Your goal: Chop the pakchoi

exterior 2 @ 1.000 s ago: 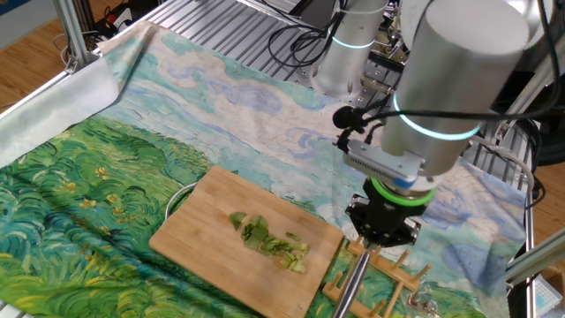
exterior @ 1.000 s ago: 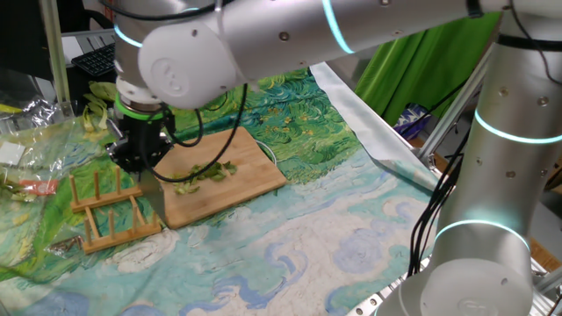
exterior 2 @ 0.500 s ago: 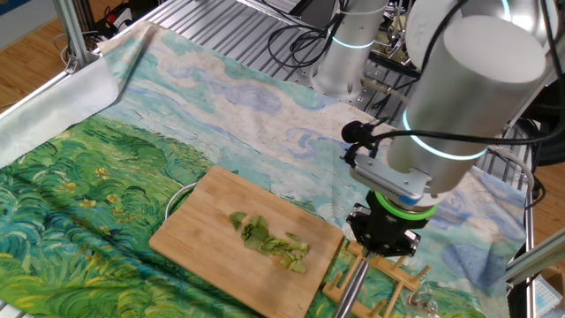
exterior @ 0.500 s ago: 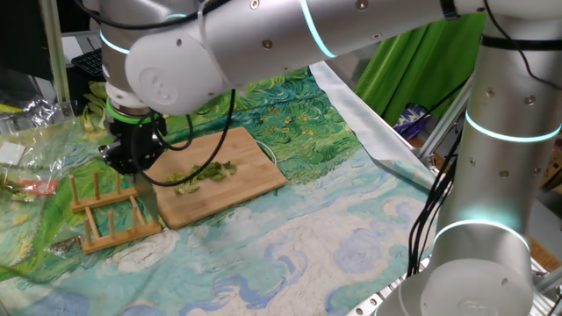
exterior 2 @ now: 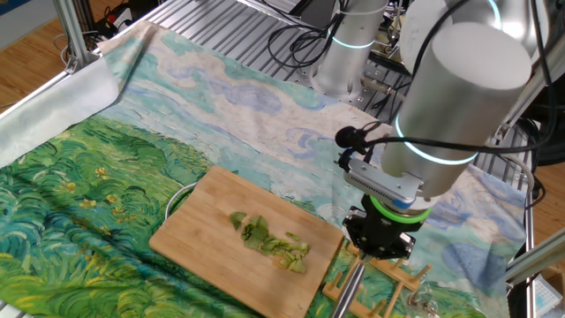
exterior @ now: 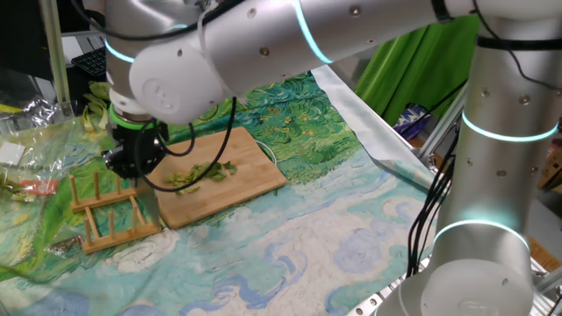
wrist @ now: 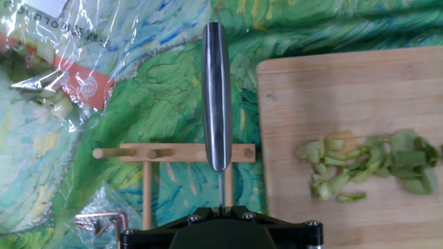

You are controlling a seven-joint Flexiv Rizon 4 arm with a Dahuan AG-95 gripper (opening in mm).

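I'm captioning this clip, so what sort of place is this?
Probably a robotics lab bench rigged for kitchen tasks: a bare aluminium frame, a painted-landscape cloth, and a rectangular bamboo chopping board with chopped green pakchoi pieces.

Materials around the held knife

A glossy steel knife is seen above a wooden rack; beside it, a matt bamboo board; crinkled clear plastic bag beyond.
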